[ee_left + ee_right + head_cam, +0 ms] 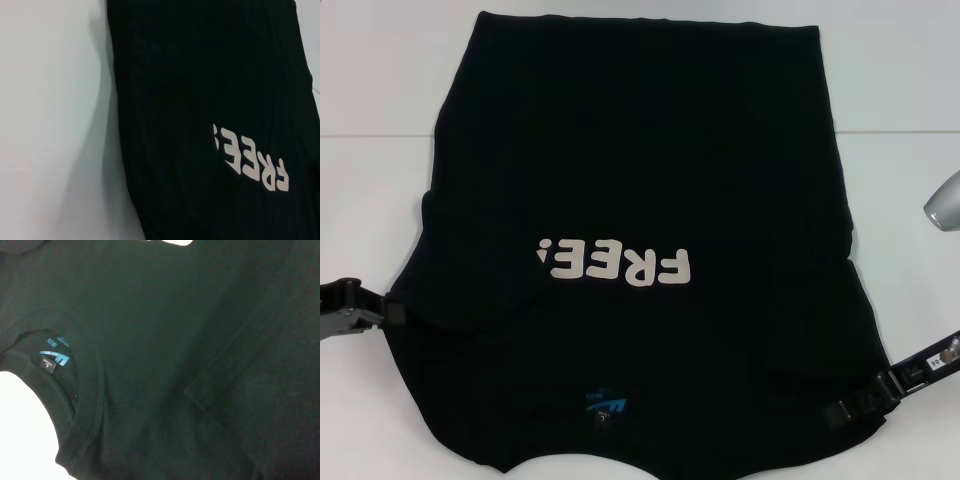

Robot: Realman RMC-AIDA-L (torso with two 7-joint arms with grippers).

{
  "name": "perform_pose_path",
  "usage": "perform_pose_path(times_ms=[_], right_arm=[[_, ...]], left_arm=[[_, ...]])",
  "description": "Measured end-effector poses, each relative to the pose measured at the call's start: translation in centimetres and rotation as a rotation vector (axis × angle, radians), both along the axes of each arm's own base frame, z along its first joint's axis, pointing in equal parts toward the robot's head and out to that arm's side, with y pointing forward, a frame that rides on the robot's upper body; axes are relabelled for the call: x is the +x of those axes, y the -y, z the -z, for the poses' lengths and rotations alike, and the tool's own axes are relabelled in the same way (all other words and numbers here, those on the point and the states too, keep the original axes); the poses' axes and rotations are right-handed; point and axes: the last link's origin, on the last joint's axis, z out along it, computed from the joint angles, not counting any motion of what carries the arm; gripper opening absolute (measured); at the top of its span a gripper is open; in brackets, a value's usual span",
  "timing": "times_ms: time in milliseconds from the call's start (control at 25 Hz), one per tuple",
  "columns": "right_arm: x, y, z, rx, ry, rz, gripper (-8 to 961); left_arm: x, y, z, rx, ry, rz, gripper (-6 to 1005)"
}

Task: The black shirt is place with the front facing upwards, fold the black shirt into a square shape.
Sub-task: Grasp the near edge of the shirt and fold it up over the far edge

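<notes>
The black shirt (pixel 640 180) lies spread front-up on the white table (pixel 380 200), collar toward me. Its white "FREE!" letters (pixel 617 265) read upside down, and the blue neck label (pixel 607 405) sits near the front edge. Both sleeves look folded in over the body. My left gripper (pixel 392 313) is at the shirt's left shoulder edge. My right gripper (pixel 840 410) rests over the cloth near the right shoulder. The left wrist view shows the shirt (pixel 200 100) with its letters (pixel 250 160). The right wrist view shows the collar and label (pixel 55 357).
White table surrounds the shirt on the left, right and far side, with a seam line across it (pixel 900 130). A grey rounded part of the right arm (pixel 945 200) juts in at the right edge.
</notes>
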Motion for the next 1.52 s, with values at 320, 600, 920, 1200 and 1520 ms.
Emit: perform_pose_path(times_ms=[320,600,920,1200,1520], right_arm=[[-0.4,-0.1,0.3,-0.011,-0.007,-0.005,638],[-0.7,-0.4,0.1,0.000,-0.013,-0.003,594],[-0.9,-0.6,0.1,-0.002,-0.007,-0.017,334],[-0.9,-0.6,0.1,-0.002,-0.004,-0.014,133],[-1.0,-1.1,-0.5,0.010,-0.006,-0.024,34]], left_arm=[[-0.1,-0.1,0.0,0.006,-0.004,-0.001,25],[-0.1,-0.2,0.0,0.009,-0.007,0.000,25],[0.0,-0.3,-0.1,0.010,-0.008,0.002,25],[0.0,-0.3,-0.2,0.011,-0.010,0.002,25],[-0.1,-0.2,-0.2,0.013,-0.003,-0.019,26]])
